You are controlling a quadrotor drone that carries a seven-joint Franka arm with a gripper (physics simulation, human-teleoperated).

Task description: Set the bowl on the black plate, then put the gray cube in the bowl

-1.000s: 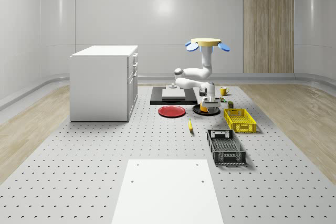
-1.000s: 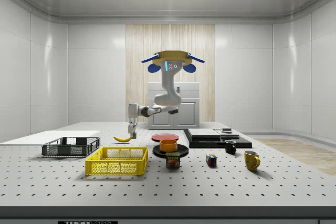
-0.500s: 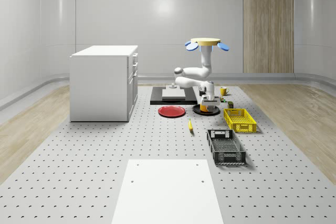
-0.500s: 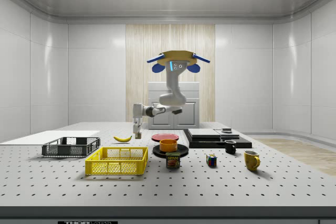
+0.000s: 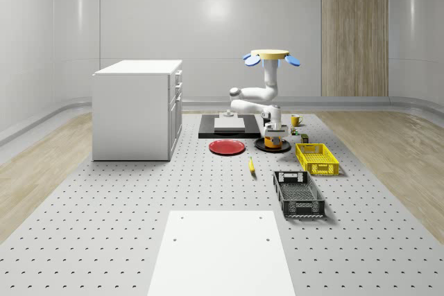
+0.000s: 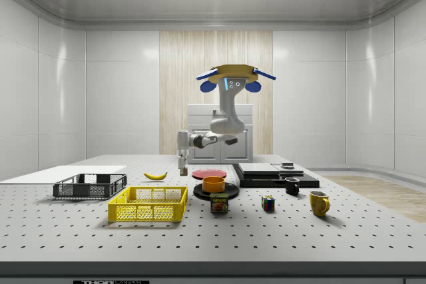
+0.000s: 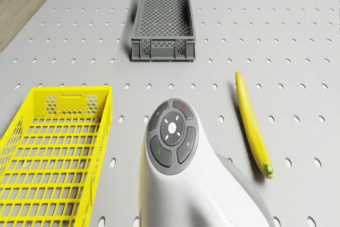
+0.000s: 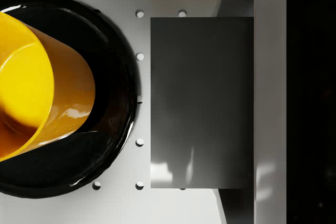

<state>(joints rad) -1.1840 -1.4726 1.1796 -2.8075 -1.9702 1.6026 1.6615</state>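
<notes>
**Gray cube held aloft beside the plated bowl**

The perforated table [image 5: 104,199] carries the whole layout. Above it the drone [image 6: 236,74] hovers, roughly over the far edge of the black plate [image 6: 216,193], with its arm reaching down toward the side view's left. The yellow crate [image 6: 148,204] stands near the plate. The orange bowl [image 6: 213,183] sits upright on the black plate. The gripper [image 6: 182,166] hangs above the table, just off the plate's rim, on the side view's left of the bowl. In the wrist view its fingers [image 8: 270,98] appear closed against the gray cube [image 8: 202,103], which hangs clear of the bowl.
</notes>
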